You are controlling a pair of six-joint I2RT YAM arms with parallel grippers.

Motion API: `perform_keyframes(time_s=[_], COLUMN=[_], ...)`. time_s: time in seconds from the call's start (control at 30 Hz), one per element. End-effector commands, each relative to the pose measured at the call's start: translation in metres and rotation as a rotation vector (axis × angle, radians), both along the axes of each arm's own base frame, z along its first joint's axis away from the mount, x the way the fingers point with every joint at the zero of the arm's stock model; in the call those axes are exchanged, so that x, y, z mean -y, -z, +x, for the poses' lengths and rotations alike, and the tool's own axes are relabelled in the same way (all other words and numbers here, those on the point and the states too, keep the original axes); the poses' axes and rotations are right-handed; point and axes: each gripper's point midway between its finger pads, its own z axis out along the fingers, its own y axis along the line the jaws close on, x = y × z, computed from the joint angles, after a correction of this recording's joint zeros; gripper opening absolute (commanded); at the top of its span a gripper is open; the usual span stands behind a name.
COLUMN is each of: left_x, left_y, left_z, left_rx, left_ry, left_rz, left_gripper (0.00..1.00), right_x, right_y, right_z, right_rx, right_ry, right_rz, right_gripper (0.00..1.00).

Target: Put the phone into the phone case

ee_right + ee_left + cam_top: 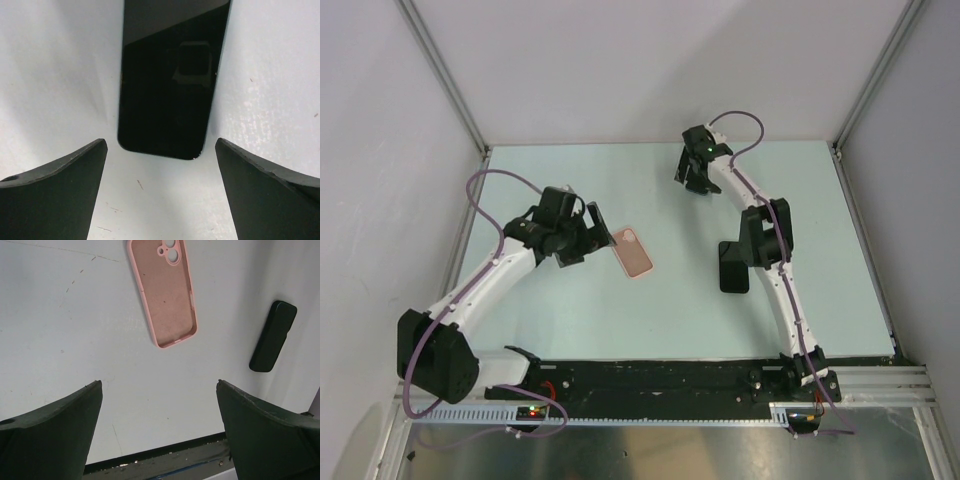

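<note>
A pale, faintly green-white table (620, 320) fills the floor of a plain enclosure closed by 3 matte off-white panels: a back wall (660, 60), a left wall (380, 150) and a right wall (920, 200). 2 aluminium posts (440, 70) run up the rear corners where the panels meet. A black rail (660, 378) lies along the table's near edge, with a brushed metal sheet (660, 455) just in front of it. Close up, the tabletop carries fine dark scuffs (75, 285) and specks. The light is soft and even, throwing only faint, blurred shadows.
</note>
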Motion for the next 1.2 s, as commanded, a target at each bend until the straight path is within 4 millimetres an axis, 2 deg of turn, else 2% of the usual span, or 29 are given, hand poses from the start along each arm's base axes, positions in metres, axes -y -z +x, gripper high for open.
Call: perform_keyframes(time_s=[0.0, 0.3, 0.47, 0.67, 0.93, 1.17], left_x=[0.001, 0.003, 0.007, 0.01, 0.015, 0.018], left_y=[-0.013, -0.018, -0.021, -0.024, -0.027, -0.028], left_z=[0.002, 0.008, 0.009, 0.009, 0.012, 0.023], left_rx=[0.038, 0.032, 0.031, 0.035, 0.034, 0.024], left_ry=[0.033, 0.047, 0.061, 0.075, 0.089, 0.066], left_rz=[-0.016, -0.041, -0.059, -0.072, -0.085, -0.091], left_gripper=[1.0, 1.0, 1.0, 1.0, 1.0, 1.0], right_x=[-0.004, 0.003, 0.009, 0.011, 0.009, 0.013], right_y=[-0.005, 0.007, 0.019, 0.026, 0.031, 0.036], right_z=[0.013, 0.01, 0.003, -0.003, -0.016, -0.045], right_rx=[0.033, -0.025, -0.07, -0.096, -0.141, -0.195], right_ry=[0.01, 0.02, 0.024, 0.017, -0.009, -0.029], right_rz=[0.031, 0.068, 0.054, 0.015, -0.015, -0.057], right_gripper=[0.96, 0.9, 0.82, 0.81, 0.63, 0.5])
